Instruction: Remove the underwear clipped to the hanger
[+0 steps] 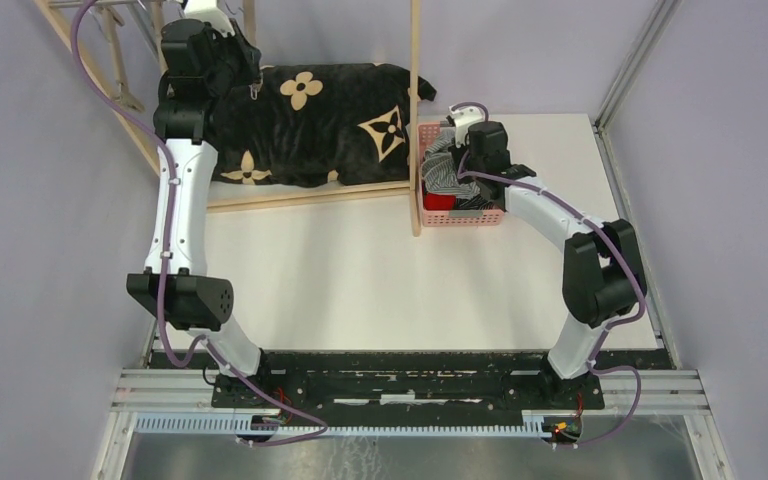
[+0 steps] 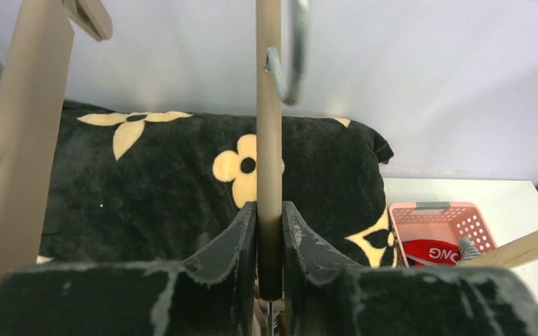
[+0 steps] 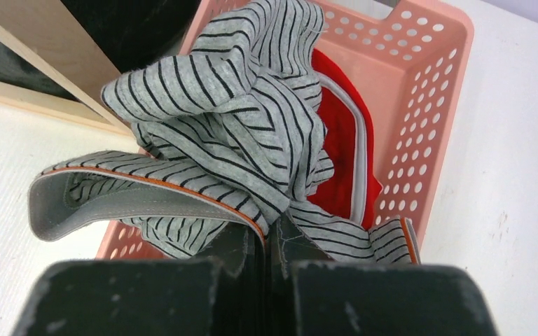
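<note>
My left gripper (image 2: 269,210) is shut on the wooden hanger bar (image 2: 269,126), with a metal hook (image 2: 291,66) beside the bar's far end. In the top view it is at the far left (image 1: 232,62), by the wooden rack. My right gripper (image 3: 266,227) is shut on the waistband of the grey striped underwear (image 3: 231,133), which is bunched over the pink basket (image 3: 420,105). The red underwear (image 3: 340,161) lies in the basket beneath it and also shows in the left wrist view (image 2: 431,252). In the top view my right gripper (image 1: 447,140) is over the basket (image 1: 490,216). The navy underwear is not visible.
A black cushion with beige flower marks (image 1: 330,120) lies at the back, behind a low wooden rail (image 1: 310,194). An upright wooden post (image 1: 415,110) stands just left of the basket. Slanted rack legs (image 1: 90,70) are at the far left. The white table (image 1: 360,280) lies in front.
</note>
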